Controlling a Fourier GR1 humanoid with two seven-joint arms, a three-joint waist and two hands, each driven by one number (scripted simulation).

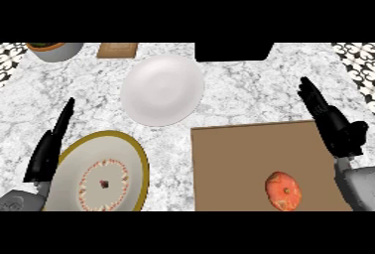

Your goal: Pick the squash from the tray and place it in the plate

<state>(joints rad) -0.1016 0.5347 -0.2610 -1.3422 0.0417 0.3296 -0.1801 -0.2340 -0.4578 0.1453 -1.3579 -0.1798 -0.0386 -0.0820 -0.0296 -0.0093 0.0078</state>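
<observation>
Squash on tray — near edge cut off; left hand, right hand straight-fingered, empty.

Grey pot, wooden board, black box

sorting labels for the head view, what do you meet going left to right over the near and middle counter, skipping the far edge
left hand → gold-rimmed plate → white plate → brown tray → squash lying on the tray → right hand
</observation>
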